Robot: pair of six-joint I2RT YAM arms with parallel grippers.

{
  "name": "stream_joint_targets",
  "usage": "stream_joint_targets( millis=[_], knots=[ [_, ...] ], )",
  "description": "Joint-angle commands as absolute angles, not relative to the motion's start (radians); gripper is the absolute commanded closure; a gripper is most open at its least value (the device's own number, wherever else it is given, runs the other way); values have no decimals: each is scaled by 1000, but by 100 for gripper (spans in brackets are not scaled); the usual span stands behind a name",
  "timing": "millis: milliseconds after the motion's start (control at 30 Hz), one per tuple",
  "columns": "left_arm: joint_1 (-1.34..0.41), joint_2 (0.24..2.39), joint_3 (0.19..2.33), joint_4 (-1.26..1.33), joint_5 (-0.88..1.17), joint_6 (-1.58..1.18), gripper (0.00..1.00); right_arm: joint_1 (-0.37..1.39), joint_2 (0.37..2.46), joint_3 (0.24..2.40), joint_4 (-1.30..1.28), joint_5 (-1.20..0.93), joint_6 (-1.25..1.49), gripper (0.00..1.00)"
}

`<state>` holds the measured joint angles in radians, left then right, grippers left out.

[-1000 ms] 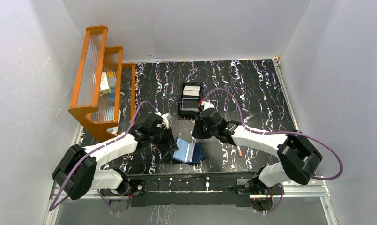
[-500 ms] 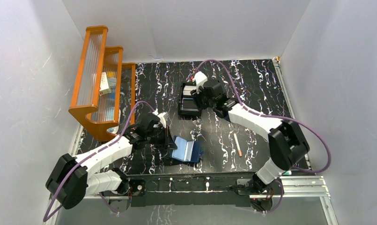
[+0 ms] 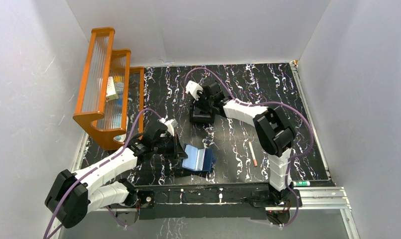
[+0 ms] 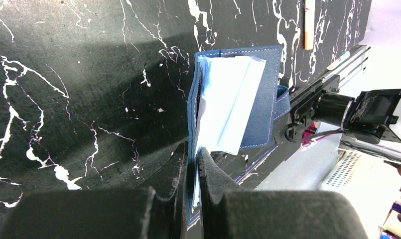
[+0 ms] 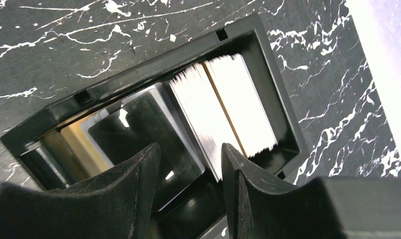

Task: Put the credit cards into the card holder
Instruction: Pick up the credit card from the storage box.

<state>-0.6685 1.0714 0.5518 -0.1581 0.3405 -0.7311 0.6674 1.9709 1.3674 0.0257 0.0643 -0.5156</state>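
Over the last second the right gripper (image 5: 191, 149) has swung away from the card holder (image 3: 198, 159) to the black box (image 5: 153, 59) beyond it. Its fingers have spread partway, with nothing between them yet, so it looks ready to fetch a card. The credit cards (image 5: 223, 99) stand packed on edge in the box: thin, stiff white rectangles, beside a glossy dark card and a gold one. The left gripper (image 4: 193, 154) stays pressed together on one cover of the card holder, propping it open on the black, white-veined surface (image 3: 268, 89). The holder is soft grained navy, pale blue inside. A thin pale stick (image 3: 252, 153) lies to its right.
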Motion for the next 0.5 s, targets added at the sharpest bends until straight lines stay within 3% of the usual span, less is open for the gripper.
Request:
stream_joint_targets(
  millis=[0, 233, 467],
  knots=[
    [-664, 1026, 541, -156, 349, -752, 100, 659, 2011, 1440, 85, 59, -645, 44],
    [-665, 1016, 538, -160, 345, -755, 100, 659, 2050, 1441, 111, 77, -713, 46],
    [-664, 992, 524, -137, 351, -764, 100, 656, 2065, 1430, 148, 119, -714, 55]
  ],
)
